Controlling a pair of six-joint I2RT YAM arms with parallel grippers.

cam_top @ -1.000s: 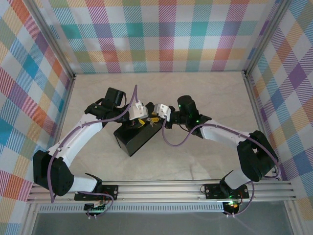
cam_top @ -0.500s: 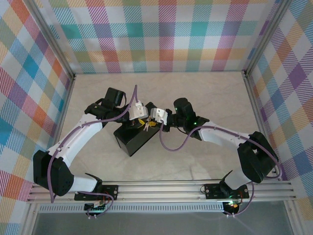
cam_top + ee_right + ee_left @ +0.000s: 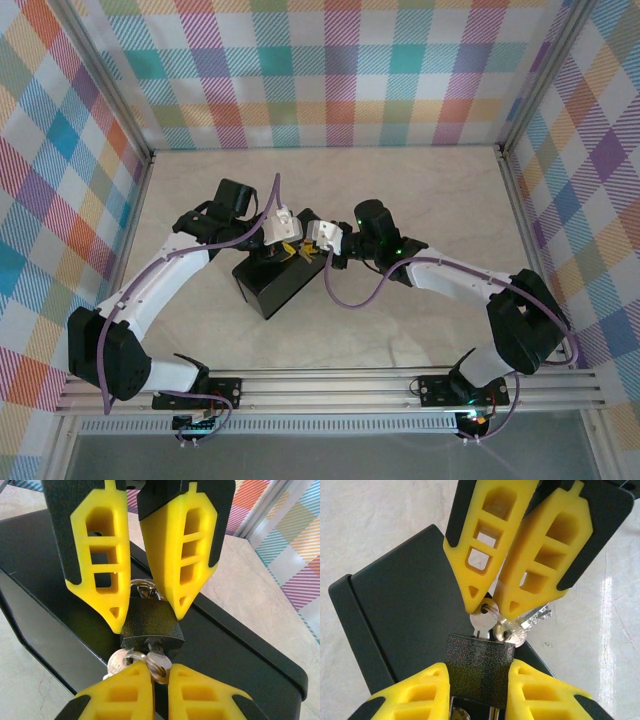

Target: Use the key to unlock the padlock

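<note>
We are holding the small dark speckled padlock (image 3: 479, 655) by its body between the yellow fingers of the left gripper (image 3: 478, 669), over the black rectangular box (image 3: 400, 615). The right gripper (image 3: 159, 669) is pinching the silvery metal key (image 3: 152, 659), which seems to be sitting in the keyhole. We are judging that a good turn needs the right wrist rotating exactly about the key's axis, with the left clamping firmly and no sideways pulling.
</note>
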